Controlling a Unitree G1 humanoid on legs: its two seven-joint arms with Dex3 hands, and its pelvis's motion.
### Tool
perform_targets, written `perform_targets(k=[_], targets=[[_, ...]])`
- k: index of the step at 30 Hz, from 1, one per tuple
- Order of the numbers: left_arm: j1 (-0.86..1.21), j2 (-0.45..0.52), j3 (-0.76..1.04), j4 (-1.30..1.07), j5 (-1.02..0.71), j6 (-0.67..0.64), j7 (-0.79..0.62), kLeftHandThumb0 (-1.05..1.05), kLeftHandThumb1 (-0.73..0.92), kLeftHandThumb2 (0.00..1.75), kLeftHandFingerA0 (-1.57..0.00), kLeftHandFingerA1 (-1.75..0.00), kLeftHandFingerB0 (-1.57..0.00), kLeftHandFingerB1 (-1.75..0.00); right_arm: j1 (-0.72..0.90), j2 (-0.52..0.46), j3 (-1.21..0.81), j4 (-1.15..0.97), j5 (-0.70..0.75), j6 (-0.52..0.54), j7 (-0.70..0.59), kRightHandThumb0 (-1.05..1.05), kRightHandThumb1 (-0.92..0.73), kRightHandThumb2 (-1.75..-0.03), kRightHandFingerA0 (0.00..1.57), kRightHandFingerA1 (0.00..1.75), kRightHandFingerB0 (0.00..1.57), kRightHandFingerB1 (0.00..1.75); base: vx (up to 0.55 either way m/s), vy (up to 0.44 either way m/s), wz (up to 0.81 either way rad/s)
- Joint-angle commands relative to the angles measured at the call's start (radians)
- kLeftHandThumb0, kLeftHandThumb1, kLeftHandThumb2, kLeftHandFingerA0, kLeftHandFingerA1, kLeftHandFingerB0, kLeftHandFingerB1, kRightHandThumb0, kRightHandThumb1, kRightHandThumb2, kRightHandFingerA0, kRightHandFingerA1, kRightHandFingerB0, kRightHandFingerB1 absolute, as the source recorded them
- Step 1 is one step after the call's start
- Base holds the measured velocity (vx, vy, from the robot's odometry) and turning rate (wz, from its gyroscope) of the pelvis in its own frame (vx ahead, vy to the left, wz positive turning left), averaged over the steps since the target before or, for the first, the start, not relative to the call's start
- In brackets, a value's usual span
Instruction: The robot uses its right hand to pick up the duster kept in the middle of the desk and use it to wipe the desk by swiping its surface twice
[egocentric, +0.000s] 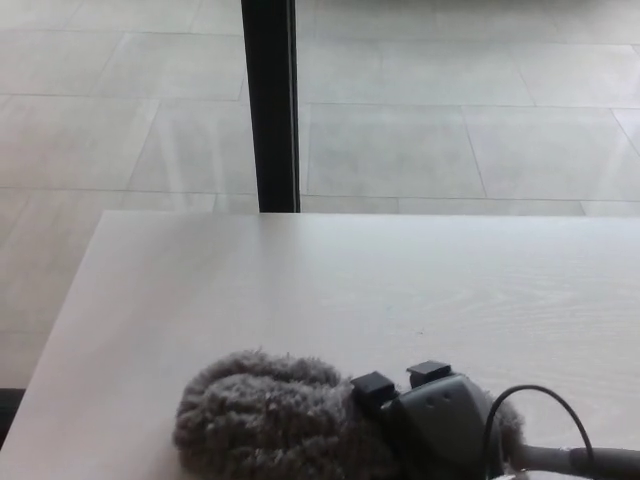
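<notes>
Head view: no brand, label or writing can be read anywhere in the frame.

The duster (268, 418) is a grey, shaggy, fluffy bundle with a rounded end pointing toward picture left. Its fibres look thick and matted, darker in the folds and lighter along the top edge. It lies low on the desk (330, 290), near the front edge, left of the middle of the picture, and its underside touches the pale surface.

The right robot hand (440, 420) sits just to the right of the duster, dark grey, with two small black blocks standing up at its top. It is pressed into the right end of the fluff, and grey fibres show on both sides of it, so it holds the duster. A thin black cable (530, 410) loops up from behind the hand and runs off toward the lower right, where the duster's dark rod-like handle leaves the frame. The left robot hand does not show.

The desk is a pale, whitish wood-grain top, with its far edge and left corner visible. Beyond it is a floor of large light tiles (450, 120), and a black vertical post (270, 100) stands just behind the far edge of the desk.
</notes>
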Motion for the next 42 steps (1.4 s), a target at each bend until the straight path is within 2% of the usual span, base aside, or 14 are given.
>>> perform_targets(k=[1,8,16,19,21,24,25,26,27,28,30,33,34,42], targets=[[-0.005,0.028,-0.001,0.003,-0.010,-0.018,0.002,-0.45,0.72,0.62,-0.67,-0.56,-0.62,-0.49,0.065,-0.073,0.059,-0.039,-0.050,-0.115,0.137,-0.32,-0.53,-0.73,0.94,1.73,0.87,1.04,0.00,0.000,0.00],[-0.004,0.026,0.003,0.009,-0.015,-0.019,-0.004,-0.48,0.71,0.62,-0.67,-0.56,-0.65,-0.49,0.041,-0.082,0.014,0.018,-0.058,-0.136,0.132,-0.25,-0.55,-0.85,1.01,1.75,0.86,0.99,0.00,0.000,0.00],[0.006,0.022,0.005,0.004,-0.017,-0.024,-0.006,-0.47,0.72,0.62,-0.66,-0.56,-0.61,-0.49,-0.020,-0.071,-0.098,0.146,-0.064,-0.099,0.102,-0.24,-0.56,-0.82,0.93,1.75,0.67,1.63,0.00,0.000,0.00],[0.009,0.022,0.010,0.001,-0.022,-0.017,-0.003,-0.43,0.73,0.62,-0.67,-0.57,-0.62,-0.50,-0.049,-0.067,-0.133,0.201,-0.053,-0.083,0.135,-0.37,-0.48,-0.93,1.17,1.34,0.81,0.98,0.00,0.000,0.00],[0.010,0.022,0.007,-0.004,-0.020,-0.014,0.000,-0.42,0.74,0.62,-0.65,-0.58,-0.59,-0.49,-0.066,-0.063,-0.152,0.237,-0.045,-0.096,0.134,-0.30,-0.62,-0.61,0.90,1.75,0.85,0.86,0.00,0.000,0.00],[0.012,0.017,-0.006,-0.001,-0.008,-0.027,0.004,-0.48,0.71,0.61,-0.63,-0.55,-0.60,-0.48,-0.094,-0.052,-0.199,0.325,-0.028,-0.086,0.116,-0.36,-0.50,-0.95,1.17,1.32,0.82,0.91,0.00,0.000,0.00],[0.014,0.017,-0.013,0.000,0.000,-0.040,0.006,-0.48,0.72,0.62,-0.63,-0.55,-0.61,-0.48,-0.101,-0.050,-0.204,0.349,-0.033,-0.069,0.129,-0.33,-0.74,-0.66,0.87,1.75,0.82,1.04,0.00,0.000,0.00],[0.014,0.018,-0.014,0.001,-0.001,-0.041,0.005,-0.47,0.73,0.62,-0.63,-0.55,-0.60,-0.48,-0.106,-0.049,-0.213,0.373,-0.029,-0.067,0.131,-0.34,-0.55,-0.99,1.17,1.31,0.83,0.97,0.00,0.000,0.00],[0.014,0.018,-0.007,0.000,-0.011,-0.030,-0.001,-0.49,0.71,0.62,-0.63,-0.57,-0.61,-0.49,-0.110,-0.052,-0.226,0.409,-0.019,-0.082,0.112,-0.28,-0.71,-0.66,0.91,1.73,0.80,1.15,0.00,0.000,0.00],[0.015,0.018,0.000,0.000,-0.020,-0.021,-0.006,-0.48,0.70,0.61,-0.63,-0.57,-0.61,-0.49,-0.112,-0.060,-0.230,0.448,-0.025,-0.085,0.089,-0.36,-0.54,-0.98,1.19,1.33,0.81,0.97,0.00,0.000,0.00],[0.020,0.018,0.004,0.001,-0.024,-0.019,-0.007,-0.47,0.70,0.61,-0.63,-0.55,-0.60,-0.48,-0.119,-0.067,-0.233,0.514,-0.041,-0.004,0.122,-0.35,-0.74,-0.65,0.88,1.74,0.73,1.03,0.00,0.000,0.00],[0.028,0.015,-0.001,0.005,-0.017,-0.035,-0.009,-0.47,0.72,0.61,-0.61,-0.53,-0.55,-0.47,-0.122,-0.088,-0.251,0.578,-0.025,-0.005,0.135,-0.36,-0.50,-0.96,1.16,1.32,0.78,0.94,0.00,0.000,0.00],[0.030,0.013,0.000,0.004,-0.018,-0.034,-0.010,-0.47,0.72,0.62,-0.61,-0.54,-0.57,-0.47,-0.119,-0.100,-0.254,0.603,-0.024,-0.020,0.110,-0.31,-0.69,-0.66,0.90,1.71,0.79,1.14,0.00,0.000,0.00],[0.040,0.012,0.000,0.009,-0.016,-0.030,-0.002,-0.47,0.72,0.61,-0.62,-0.57,-0.60,-0.48,-0.054,-0.217,-0.327,0.748,0.016,-0.057,0.026,-0.30,-0.73,-0.70,0.87,1.75,0.73,1.30,0.00,0.000,0.00]])
